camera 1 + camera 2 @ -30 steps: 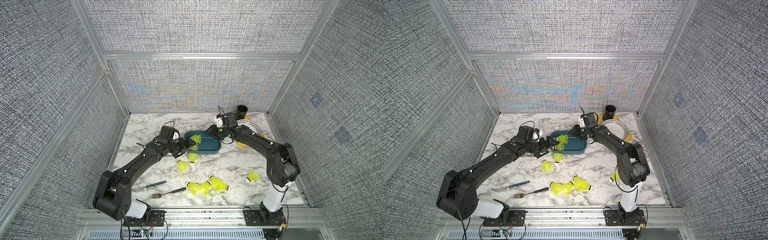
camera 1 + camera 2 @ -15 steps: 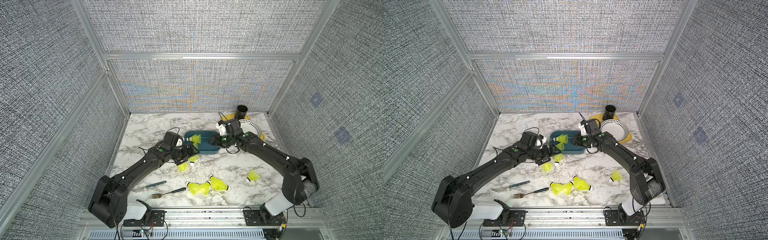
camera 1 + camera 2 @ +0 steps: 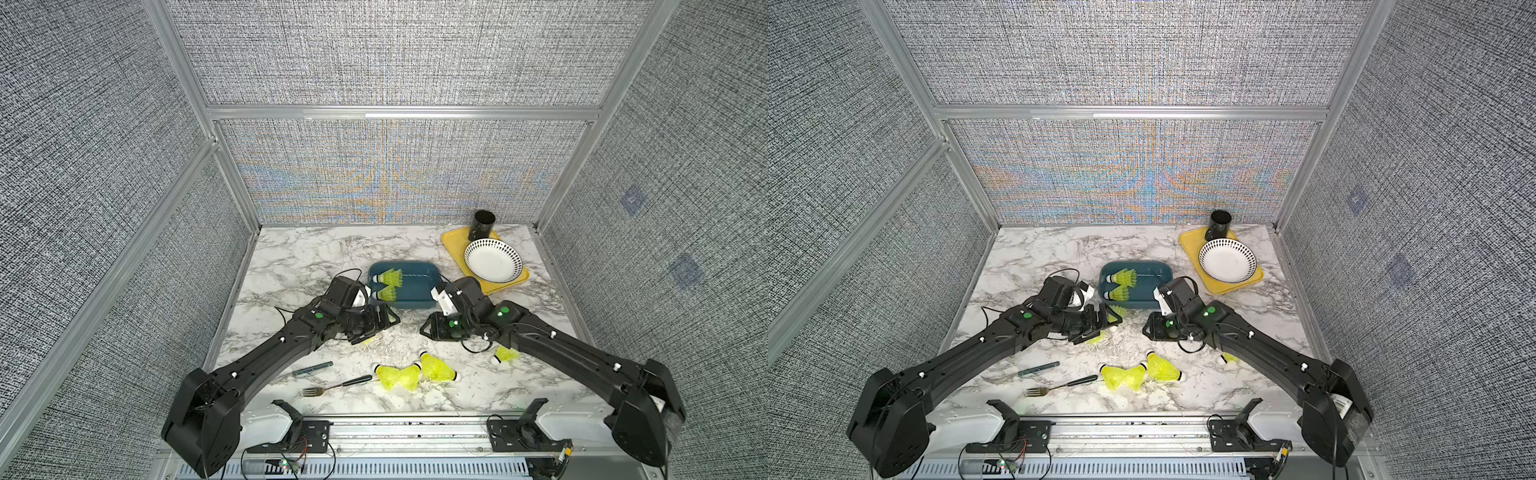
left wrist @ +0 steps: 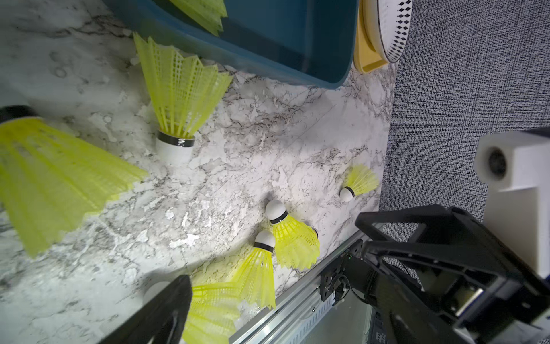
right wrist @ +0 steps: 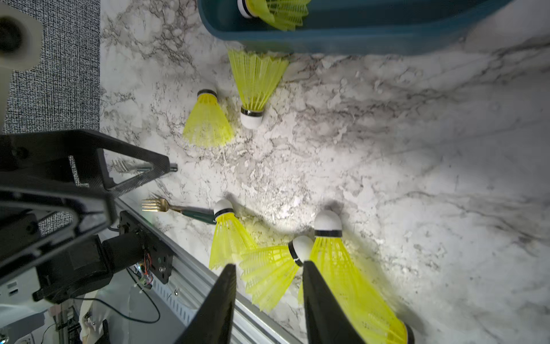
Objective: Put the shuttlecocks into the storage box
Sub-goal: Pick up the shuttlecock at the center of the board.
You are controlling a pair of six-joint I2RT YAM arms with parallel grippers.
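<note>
We count two shuttlecocks (image 3: 390,276) in the one box (image 3: 428,286), and seven loose on the marble (image 3: 316,266) from its 4 to 7 o'clock. Both arms (image 3: 266,353) stretch low towards centre. The left claw (image 3: 382,328) gapes wide; the right claw (image 5: 268,264) is partly parted and empty.

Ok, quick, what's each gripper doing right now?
Left gripper: wide open, nothing gripped, a shuttlecock just below it.
Right gripper: partly open, holding nothing.
</note>
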